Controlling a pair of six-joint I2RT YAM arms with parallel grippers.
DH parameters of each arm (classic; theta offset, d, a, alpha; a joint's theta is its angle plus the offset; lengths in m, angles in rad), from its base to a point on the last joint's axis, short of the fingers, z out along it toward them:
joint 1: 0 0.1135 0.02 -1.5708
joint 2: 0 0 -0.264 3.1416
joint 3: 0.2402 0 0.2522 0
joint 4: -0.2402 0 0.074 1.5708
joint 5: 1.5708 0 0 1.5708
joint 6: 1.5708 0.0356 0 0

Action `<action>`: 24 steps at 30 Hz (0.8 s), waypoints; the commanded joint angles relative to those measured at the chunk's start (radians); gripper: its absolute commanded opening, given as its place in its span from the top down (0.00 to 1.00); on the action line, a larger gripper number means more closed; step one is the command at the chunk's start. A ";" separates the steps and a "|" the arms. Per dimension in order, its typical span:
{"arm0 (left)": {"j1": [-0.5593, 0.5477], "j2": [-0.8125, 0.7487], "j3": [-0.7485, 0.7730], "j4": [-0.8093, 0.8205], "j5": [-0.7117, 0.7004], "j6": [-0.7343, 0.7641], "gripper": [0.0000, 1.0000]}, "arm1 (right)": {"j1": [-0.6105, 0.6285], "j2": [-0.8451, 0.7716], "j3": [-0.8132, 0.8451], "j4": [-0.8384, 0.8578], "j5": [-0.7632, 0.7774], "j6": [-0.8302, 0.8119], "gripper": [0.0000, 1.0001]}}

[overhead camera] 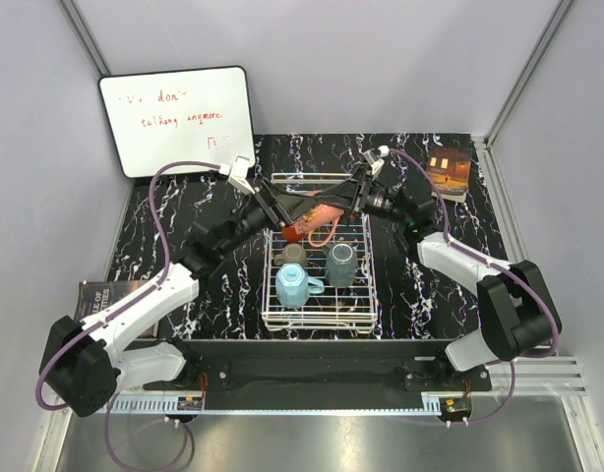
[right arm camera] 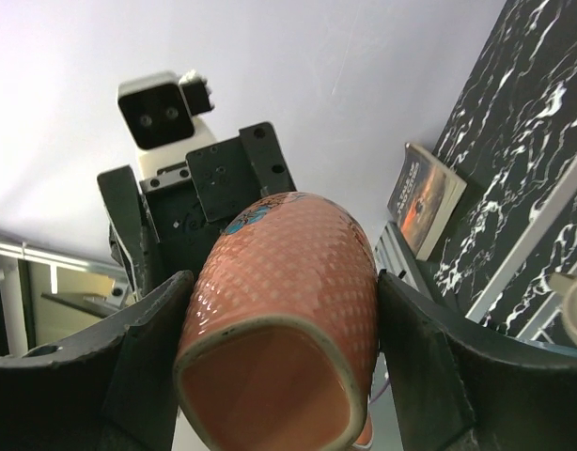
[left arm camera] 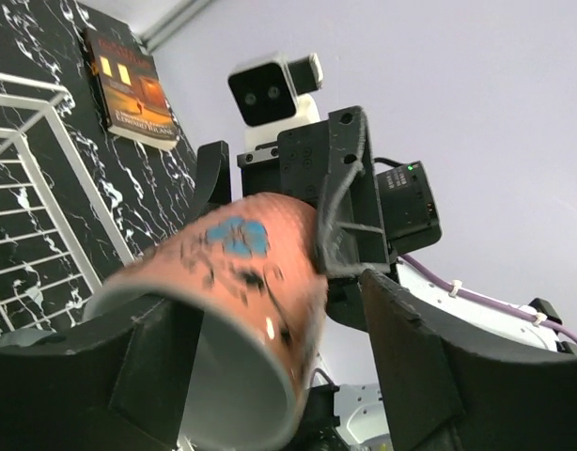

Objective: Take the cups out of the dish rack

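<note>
Right gripper (right arm camera: 284, 287) clamps salmon mug (right arm camera: 279, 334); left gripper (left arm camera: 270, 301) straddles loosely

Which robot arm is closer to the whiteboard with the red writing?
The left arm. Its wrist sits just beside the bottom right corner of the whiteboard. The right arm reaches in from the other side of the dish rack, holding the salmon-orange mug over it.

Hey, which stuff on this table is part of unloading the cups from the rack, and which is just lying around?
Part of the job:
dish rack
salmon mug, held above the rack
taupe mug, dark grey mug and light blue mug, in the rack

Just lying about:
whiteboard
back-right book
front-left book
</note>
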 commanded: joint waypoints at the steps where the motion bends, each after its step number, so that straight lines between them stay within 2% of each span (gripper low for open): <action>1: -0.007 0.022 0.038 0.092 0.048 -0.003 0.39 | 0.047 -0.017 0.073 0.042 -0.006 -0.034 1.00; 6: -0.015 0.028 0.018 0.117 0.069 -0.014 0.53 | 0.049 -0.018 0.061 0.048 0.000 -0.028 1.00; 9: -0.015 0.022 0.001 0.122 0.077 -0.021 0.54 | 0.049 -0.025 0.056 0.047 0.010 -0.028 1.00; 10: -0.016 0.019 -0.001 0.110 0.077 -0.023 0.53 | 0.049 -0.025 0.055 0.048 0.011 -0.028 1.00; 15: -0.015 -0.019 -0.020 0.057 0.077 -0.017 0.19 | 0.047 -0.040 0.055 0.044 0.023 -0.031 1.00; 18: -0.016 -0.055 -0.040 0.033 0.060 -0.008 0.15 | 0.049 -0.043 0.056 0.044 0.023 -0.032 1.00; 24: -0.016 -0.090 -0.065 0.011 0.068 -0.001 0.14 | 0.047 -0.049 0.051 0.042 0.036 -0.036 1.00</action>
